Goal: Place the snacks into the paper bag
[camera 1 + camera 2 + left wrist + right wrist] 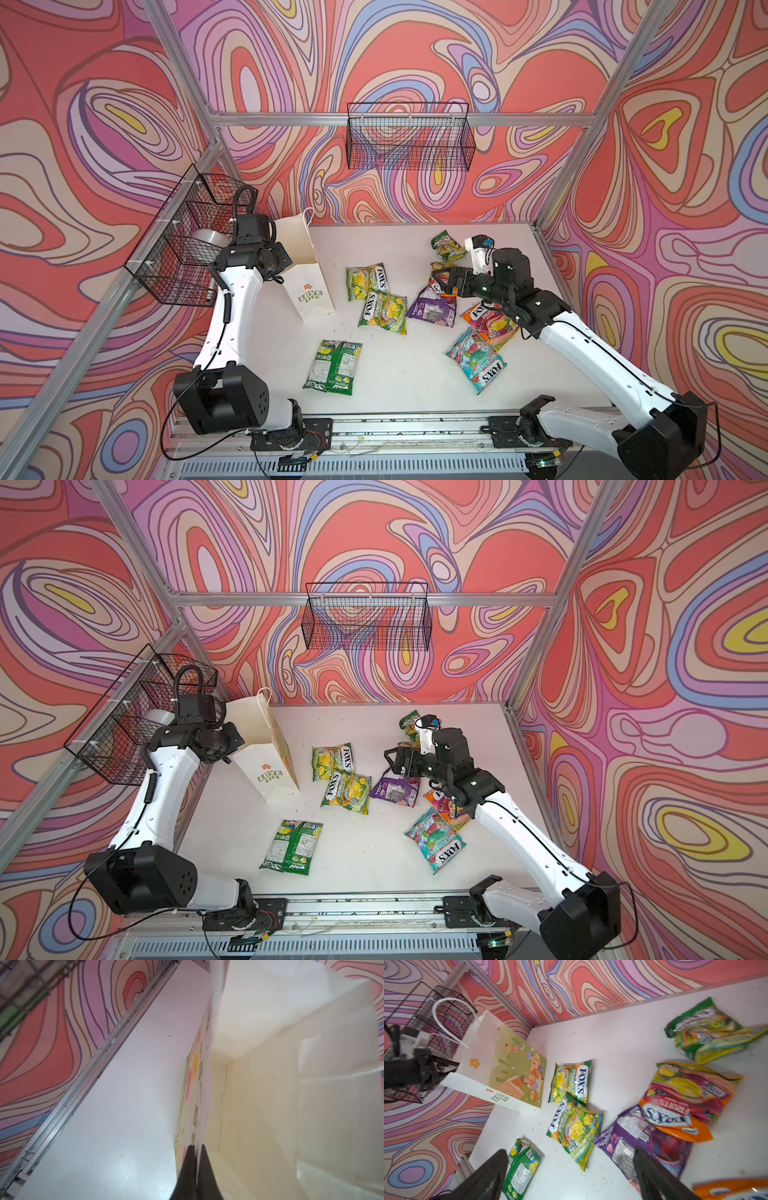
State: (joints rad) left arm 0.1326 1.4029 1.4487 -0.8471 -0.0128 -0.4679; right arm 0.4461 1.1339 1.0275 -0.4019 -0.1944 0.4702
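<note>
A white bench point(395, 399) sits inside a booth with swirling pink, red and lilac walls. It is seen from above, with two white-and-black robot arms reaching in from the near edge. At the far left of the bench stands the paper bag point(309, 291), white with a flower and "LOVE LIFE" on its side, leaning with its open mouth toward the left arm. The left claw point(196, 1152) is pinched tight on the bag's top edge, one finger inside the paper wall and one outside (the left wrist view looks down into the pale interior). The snacks point(432, 309) lie scattered on the bench to the right of the bag. Two green-yellow packets point(368, 280) overlap near the bag, and a green packet point(334, 365) lies printed back up nearer the front. A purple packet point(430, 311) is in the middle. An orange packet point(488, 320) touches a teal-pink packet point(478, 361) at the right, and a far green packet point(446, 247) lies toward the back. The right claw point(441, 282) hangs over the purple packet's far end, jaws spread wide with nothing between them. A black wire basket point(409, 135) hangs on the far wall, and another wire basket point(183, 237) hangs on the left.
</note>
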